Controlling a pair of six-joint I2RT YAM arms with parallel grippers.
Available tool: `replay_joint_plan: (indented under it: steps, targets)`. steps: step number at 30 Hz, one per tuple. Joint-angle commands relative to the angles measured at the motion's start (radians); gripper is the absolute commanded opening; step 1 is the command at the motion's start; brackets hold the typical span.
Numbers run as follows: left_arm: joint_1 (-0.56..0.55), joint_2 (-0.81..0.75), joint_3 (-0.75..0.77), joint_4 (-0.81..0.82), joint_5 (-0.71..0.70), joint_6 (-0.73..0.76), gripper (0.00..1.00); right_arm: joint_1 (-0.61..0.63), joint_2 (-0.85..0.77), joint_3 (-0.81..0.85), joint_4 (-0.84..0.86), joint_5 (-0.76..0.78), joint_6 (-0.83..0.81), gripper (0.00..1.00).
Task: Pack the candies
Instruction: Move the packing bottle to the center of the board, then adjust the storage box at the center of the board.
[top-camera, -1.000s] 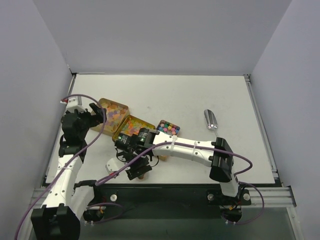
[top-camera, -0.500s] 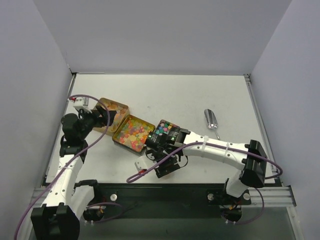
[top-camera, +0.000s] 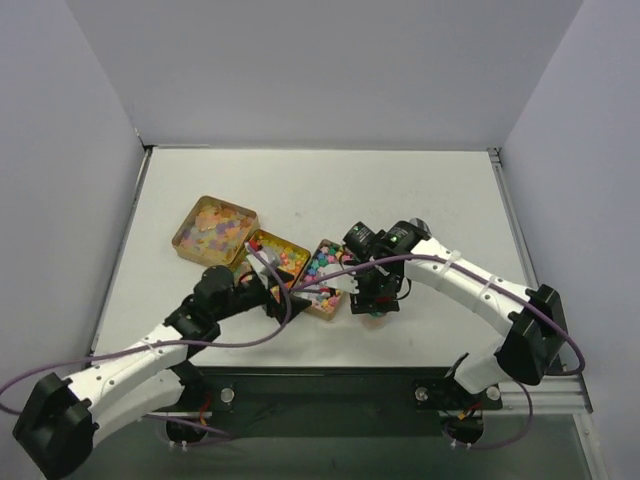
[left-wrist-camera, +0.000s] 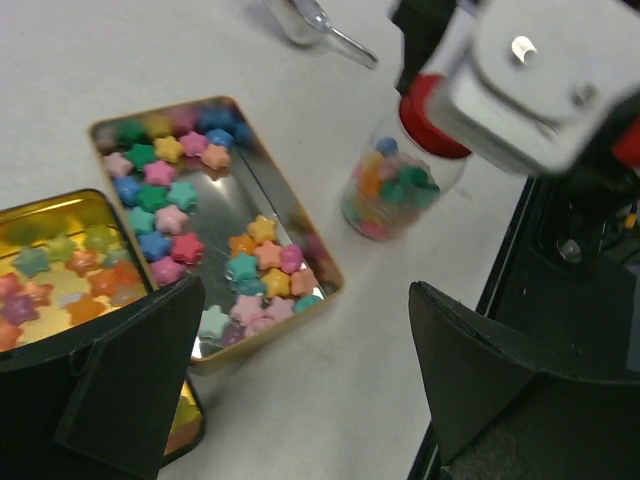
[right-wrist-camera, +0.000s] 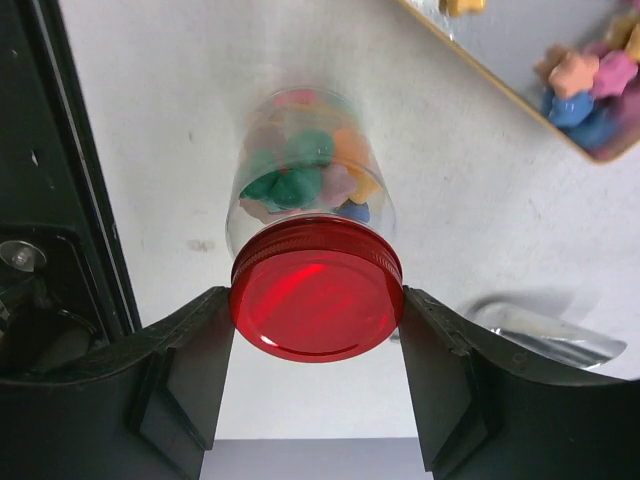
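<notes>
A small clear jar (right-wrist-camera: 300, 185) with a red lid (right-wrist-camera: 316, 297) is held just above the table, part-filled with star-shaped candies (right-wrist-camera: 296, 180). My right gripper (right-wrist-camera: 316, 305) is shut on the lid, one finger pressed on each side. The jar also shows in the left wrist view (left-wrist-camera: 395, 185), just right of an open gold tin (left-wrist-camera: 285, 235) holding several multicoloured candies (left-wrist-camera: 165, 205). My left gripper (left-wrist-camera: 305, 310) is open and empty, over the table by that tin's near corner. In the top view the right gripper (top-camera: 375, 293) hides the jar and the left gripper (top-camera: 275, 298) sits beside the tins.
Two more open gold tins of candies lie to the left, the middle one (top-camera: 275, 253) and the far one (top-camera: 214, 228). A metal scoop (left-wrist-camera: 303, 18) lies behind the jar. The table's near edge and black rail (left-wrist-camera: 560, 260) run close to the jar.
My right gripper has travelled right, from in front of the middle tin to the spot right of the tins. My left arm has swung from the far tin to the near side of the tins.
</notes>
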Motion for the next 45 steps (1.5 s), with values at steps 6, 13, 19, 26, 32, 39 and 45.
replay_joint_plan:
  steps: [6, 13, 19, 26, 32, 39, 45]
  targets:
    - [-0.454, 0.251, -0.112, 0.457, -0.455, 0.097, 0.94, -0.087, 0.007, -0.1, -0.136, -0.018, 0.057, 0.46]
    - [-0.589, 0.616, -0.085, 0.877, -0.509, 0.177, 0.94, -0.106, -0.028, -0.09, -0.135, -0.08, 0.12, 0.49]
    - [-0.629, 0.99, -0.007, 1.285, -0.506, 0.289, 0.94, -0.159, -0.051, -0.068, -0.13, -0.13, 0.186, 0.6]
    - [-0.647, 1.129, 0.111, 1.364, -0.436, 0.305, 0.93, -0.19, -0.068, -0.073, -0.118, -0.17, 0.232, 0.64]
    - [-0.673, 1.117, 0.128, 1.368, -0.478, 0.451, 0.91, -0.196, -0.073, -0.064, -0.109, -0.189, 0.24, 0.64]
    - [-0.702, 0.94, -0.016, 1.381, -0.475, 0.685, 0.94, -0.209, -0.058, -0.068, -0.083, -0.193, 0.233, 0.65]
    - [-0.779, 0.876, -0.033, 1.381, -0.509, 0.672, 0.93, -0.212, -0.032, -0.061, -0.069, -0.175, 0.226, 0.66]
